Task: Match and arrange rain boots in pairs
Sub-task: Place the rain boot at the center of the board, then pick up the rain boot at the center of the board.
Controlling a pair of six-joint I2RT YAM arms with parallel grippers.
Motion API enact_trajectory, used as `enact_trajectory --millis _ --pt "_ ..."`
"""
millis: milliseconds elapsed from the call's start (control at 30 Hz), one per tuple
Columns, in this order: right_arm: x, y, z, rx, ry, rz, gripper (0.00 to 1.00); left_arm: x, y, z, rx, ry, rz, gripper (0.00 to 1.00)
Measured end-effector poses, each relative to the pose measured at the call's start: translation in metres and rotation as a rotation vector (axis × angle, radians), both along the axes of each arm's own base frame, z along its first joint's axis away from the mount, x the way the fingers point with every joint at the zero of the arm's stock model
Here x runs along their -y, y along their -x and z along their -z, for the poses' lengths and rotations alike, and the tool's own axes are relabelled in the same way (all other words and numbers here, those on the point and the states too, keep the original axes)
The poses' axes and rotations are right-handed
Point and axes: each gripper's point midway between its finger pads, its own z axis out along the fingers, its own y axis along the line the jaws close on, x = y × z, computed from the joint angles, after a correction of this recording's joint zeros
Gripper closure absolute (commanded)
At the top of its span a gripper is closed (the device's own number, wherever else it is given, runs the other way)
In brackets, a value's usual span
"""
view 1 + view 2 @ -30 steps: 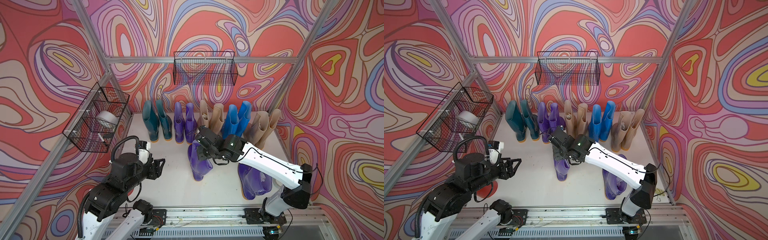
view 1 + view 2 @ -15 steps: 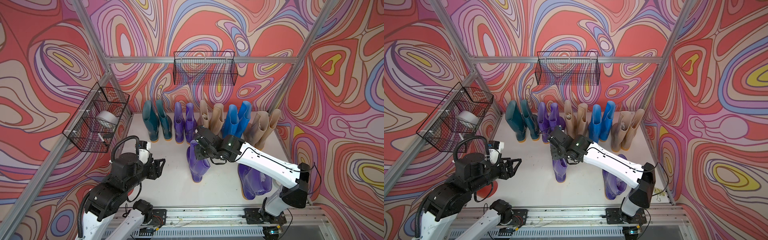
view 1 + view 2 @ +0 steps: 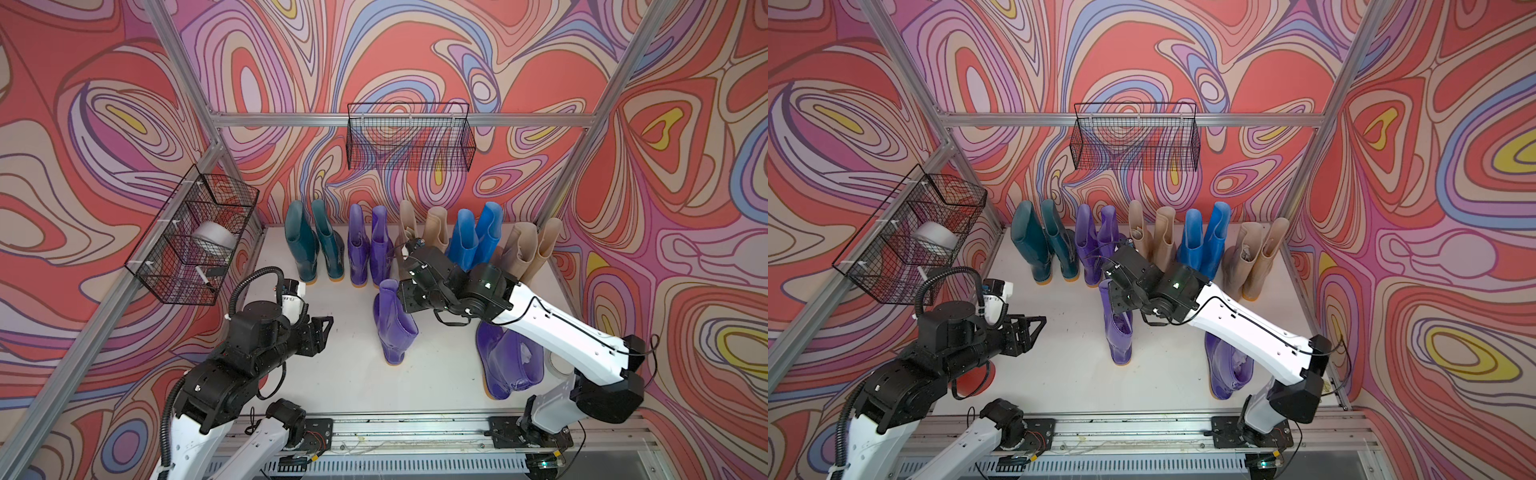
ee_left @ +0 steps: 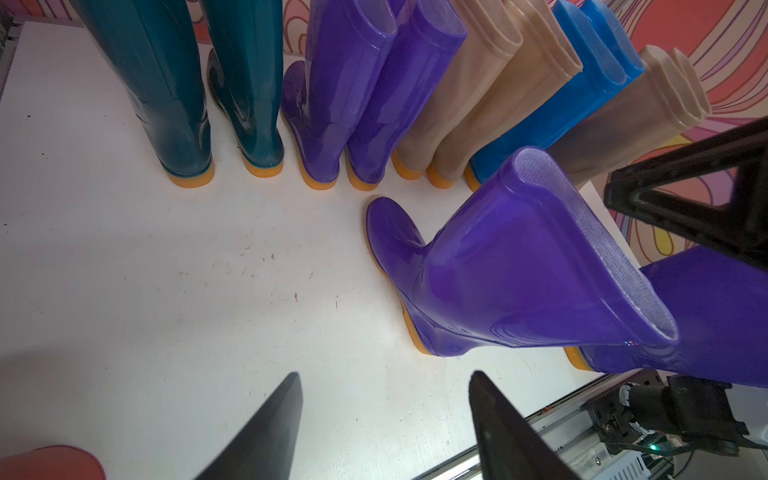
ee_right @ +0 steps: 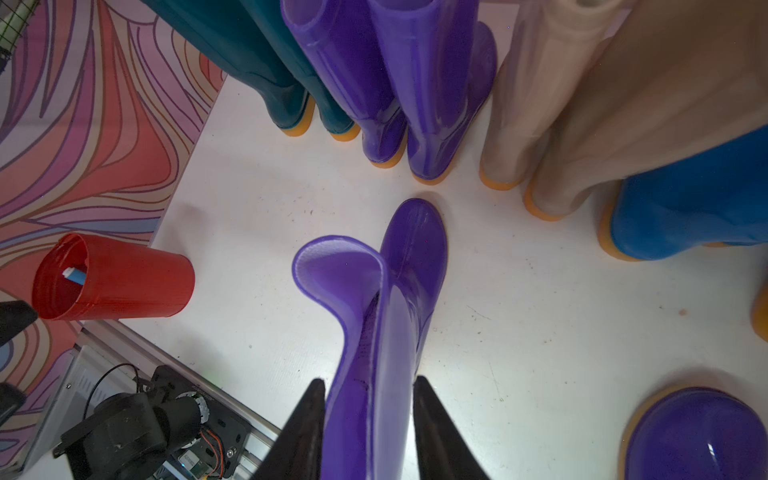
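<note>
Right gripper [image 5: 369, 382] astride a lone purple boot [image 3: 392, 328] mid-table.

Shows a white table [image 3: 353, 374] with five upright pairs along the back wall: teal pair [image 3: 311, 245], purple pair [image 3: 370, 245], beige pair [image 3: 436, 226], bright blue pair [image 3: 473, 241], second beige pair [image 3: 528, 249]. Places one purple boot at the near right, beneath the right arm. Stands the lone purple boot upright, toe near the purple pair's heels but apart. Sets the right fingers [image 5: 432, 419] either side of its shaft top; cannot tell whether pressing or loose. Keeps the left gripper [image 4: 384, 375] spread wide, pinching nothing, apart from that boot. Adds a red cup [image 5: 124, 278] standing upright at the table's near left edge.
</note>
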Motion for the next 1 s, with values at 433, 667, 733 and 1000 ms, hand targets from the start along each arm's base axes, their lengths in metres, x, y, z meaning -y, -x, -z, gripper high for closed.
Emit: enact_trajectory --millis 433,667,733,1000 --pt "0.171 0.07 -0.036 -0.022 -0.002 0.341 0.48 0.007 -0.01 -0.006 0.005 0.009 0.01 0.34" --pt "0.219 0.097 0.018 -0.125 0.041 0.511 0.45 0.013 -0.02 -0.006 0.01 0.007 0.025 0.34" --pt "0.224 0.098 0.024 -0.13 0.047 0.545 0.44 0.015 -0.022 -0.007 0.013 0.006 0.031 0.34" --pt "0.233 0.091 0.018 -0.081 0.017 0.633 0.37 0.028 -0.031 0.011 -0.025 0.016 0.069 0.34"
